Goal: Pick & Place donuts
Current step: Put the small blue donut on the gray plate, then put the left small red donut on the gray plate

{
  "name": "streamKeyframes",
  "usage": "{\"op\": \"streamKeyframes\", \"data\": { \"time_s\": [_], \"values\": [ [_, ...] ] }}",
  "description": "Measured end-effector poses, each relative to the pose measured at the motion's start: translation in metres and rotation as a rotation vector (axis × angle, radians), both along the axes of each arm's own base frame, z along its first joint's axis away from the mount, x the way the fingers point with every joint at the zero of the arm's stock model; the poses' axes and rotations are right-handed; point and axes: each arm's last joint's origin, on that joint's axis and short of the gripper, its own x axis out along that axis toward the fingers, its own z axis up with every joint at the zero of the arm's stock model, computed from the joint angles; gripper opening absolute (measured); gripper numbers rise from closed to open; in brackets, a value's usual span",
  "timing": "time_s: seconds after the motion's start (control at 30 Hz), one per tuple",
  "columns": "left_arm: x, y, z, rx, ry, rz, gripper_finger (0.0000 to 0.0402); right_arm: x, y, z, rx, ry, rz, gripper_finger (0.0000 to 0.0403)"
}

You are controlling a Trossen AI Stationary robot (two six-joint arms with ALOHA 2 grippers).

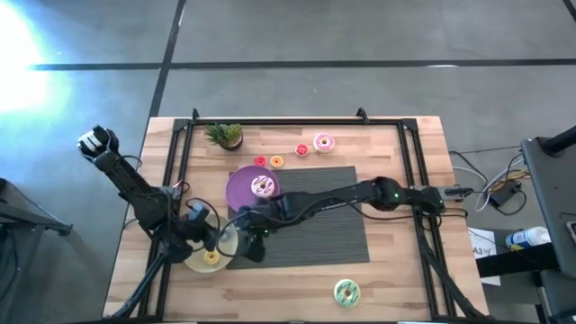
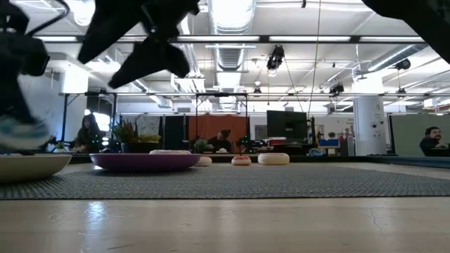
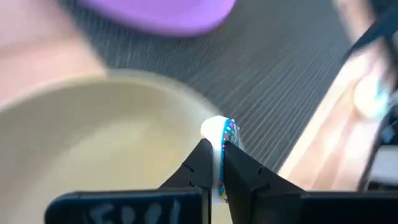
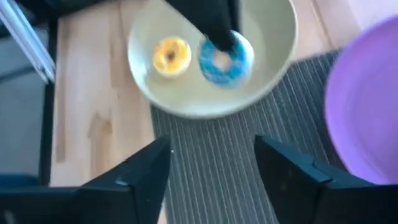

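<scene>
From above, the left gripper (image 1: 216,236) hangs over the cream plate (image 1: 196,264) near the table's (image 1: 396,279) front left corner, where a yellow donut (image 1: 211,257) already lies. Its own wrist camera shows the fingers (image 3: 202,163) pinched on the blue donut (image 3: 225,134), held on edge. The right wrist camera shows the right gripper (image 4: 211,163) spread wide and empty just beside the plate. Best to lower first, then let go clear of the yellow one.

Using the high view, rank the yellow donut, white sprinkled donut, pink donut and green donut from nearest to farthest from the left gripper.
From the left gripper:
1. Yellow donut, on the cream plate just beside it.
2. White sprinkled donut, on the purple plate.
3. Green donut, near table edge.
4. Pink donut, far side.
</scene>
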Motion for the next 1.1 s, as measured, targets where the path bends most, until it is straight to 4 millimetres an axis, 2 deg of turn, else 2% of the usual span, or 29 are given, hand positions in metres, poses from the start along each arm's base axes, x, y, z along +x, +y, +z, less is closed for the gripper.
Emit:
{"op": "streamKeyframes", "data": {
  "time_s": [0.13,0.43,0.67,0.9,1.1],
  "values": [
    [-0.003,0.000,-0.008,-0.036,0.080,-0.054,0.0004,-0.007,0.001,0.008,-0.021,0.023,-0.007,0.0255],
    [-0.002,-0.001,-0.014,-0.087,0.036,-0.071,0.0009,-0.008,0.001,0.009,-0.011,0.031,-0.021,0.0264],
    [-0.004,0.002,-0.027,-0.099,0.027,-0.071,0.0065,-0.008,0.002,0.009,-0.005,0.033,-0.029,0.0254],
    [-0.010,0.008,-0.022,0.000,0.139,-0.045,0.0111,-0.009,0.003,0.008,-0.010,0.048,-0.032,0.0253],
    [-0.007,0.005,-0.010,0.024,0.147,-0.074,0.0117,-0.018,0.000,0.005,-0.073,0.134,-0.057,0.0258]
  ]
}}
